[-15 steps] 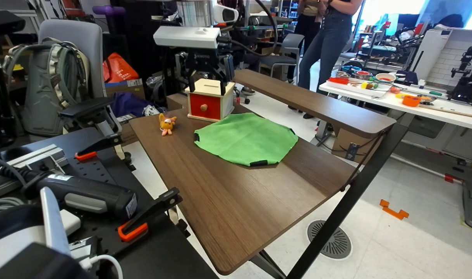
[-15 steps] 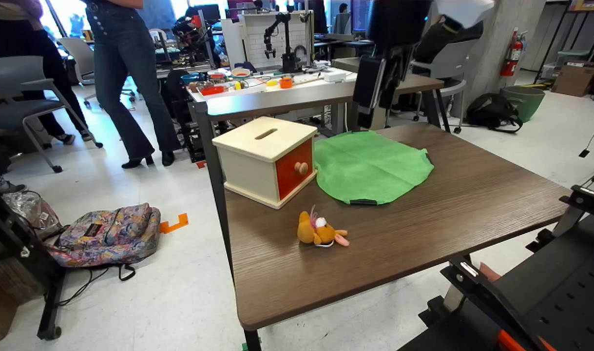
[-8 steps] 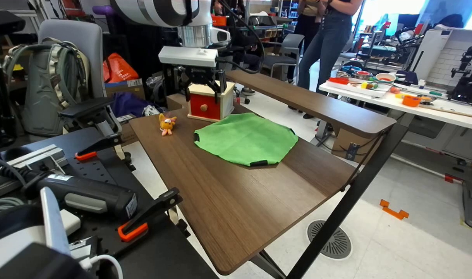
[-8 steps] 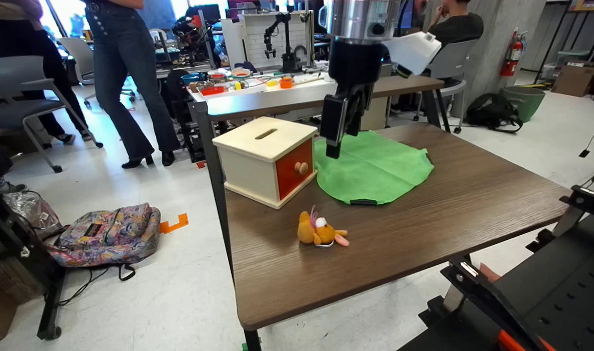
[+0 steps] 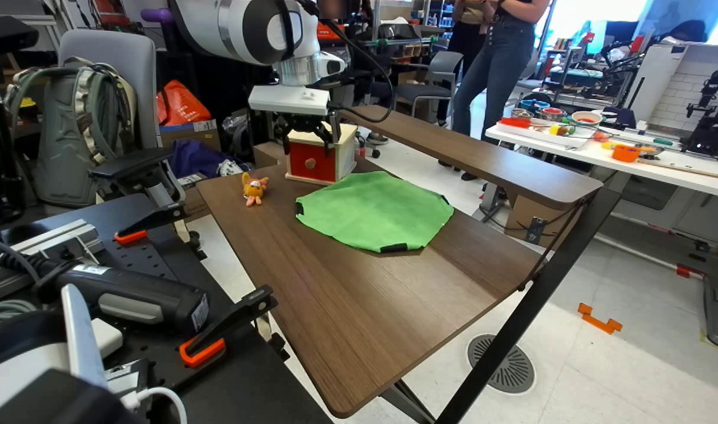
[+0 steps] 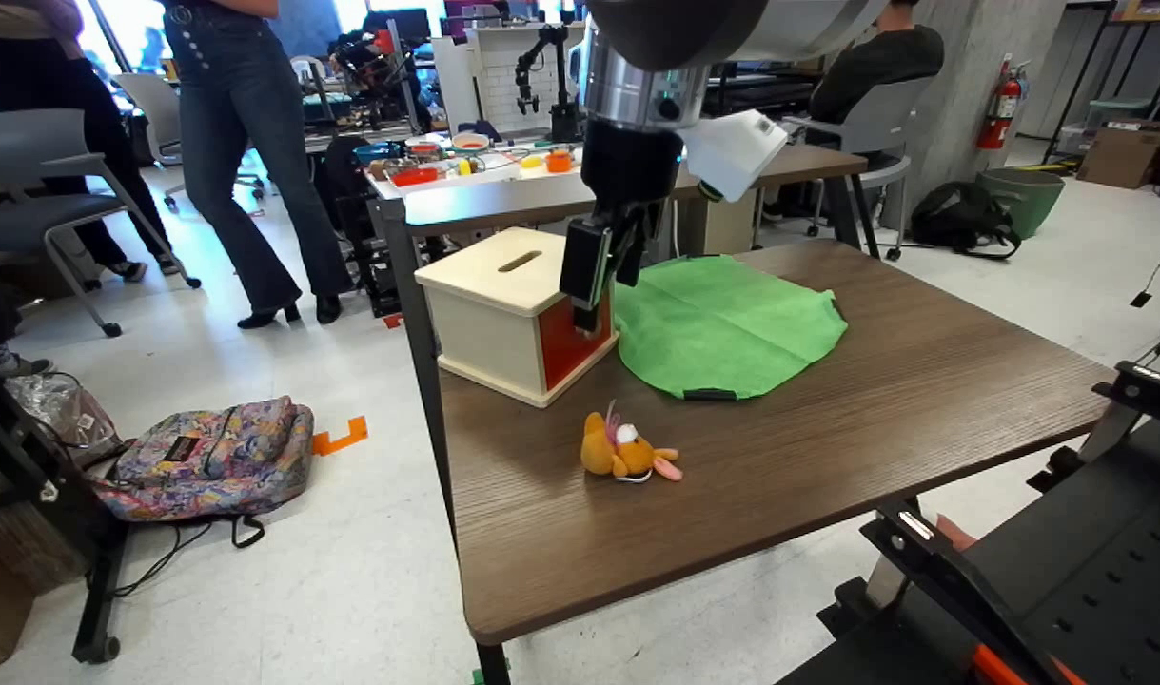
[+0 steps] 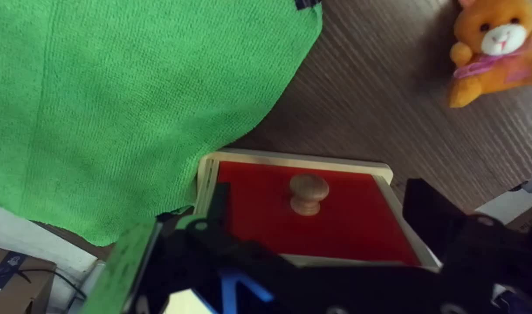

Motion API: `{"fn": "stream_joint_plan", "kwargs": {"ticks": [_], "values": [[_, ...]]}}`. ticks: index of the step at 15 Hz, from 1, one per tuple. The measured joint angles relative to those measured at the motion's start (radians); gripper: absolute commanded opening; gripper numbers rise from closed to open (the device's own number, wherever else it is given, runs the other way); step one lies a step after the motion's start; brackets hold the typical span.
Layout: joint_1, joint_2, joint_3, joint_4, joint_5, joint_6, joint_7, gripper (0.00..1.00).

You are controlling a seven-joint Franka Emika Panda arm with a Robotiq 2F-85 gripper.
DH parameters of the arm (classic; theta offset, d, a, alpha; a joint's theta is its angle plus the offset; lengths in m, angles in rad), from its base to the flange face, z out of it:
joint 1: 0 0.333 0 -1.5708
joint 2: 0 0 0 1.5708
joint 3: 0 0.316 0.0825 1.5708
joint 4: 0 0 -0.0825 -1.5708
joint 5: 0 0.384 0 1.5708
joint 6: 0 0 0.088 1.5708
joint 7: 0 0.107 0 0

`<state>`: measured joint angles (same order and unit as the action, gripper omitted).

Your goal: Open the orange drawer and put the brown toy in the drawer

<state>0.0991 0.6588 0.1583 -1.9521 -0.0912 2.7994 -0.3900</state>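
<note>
The orange drawer shows its red-orange front with a round wooden knob, set in a pale wooden box with a slotted top. The drawer is closed. My gripper is open and empty, pointing down in front of the drawer front. In the wrist view its fingers stand wide apart, with the knob between them in the picture; I see no contact. In an exterior view a finger hides most of the knob. The brown toy, an orange-brown plush with a white muzzle, lies on the table beside the box.
A green cloth with dark taped edges lies flat on the brown table, touching the box base in the wrist view. A narrow brown tabletop stands behind. A black clamp sits at the neighbouring black bench's edge.
My gripper has come down and moved in front of the drawer front, towards knob height. It stays open. The box, toy and cloth have not moved.
</note>
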Motion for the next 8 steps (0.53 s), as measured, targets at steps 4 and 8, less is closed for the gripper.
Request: {"fn": "stream_joint_plan", "kwargs": {"ticks": [4,8], "values": [[-0.001,0.056,0.008,0.049,-0.001,0.025,0.0,1.0],[-0.003,0.07,0.008,0.061,-0.001,0.025,0.0,1.0]]}}
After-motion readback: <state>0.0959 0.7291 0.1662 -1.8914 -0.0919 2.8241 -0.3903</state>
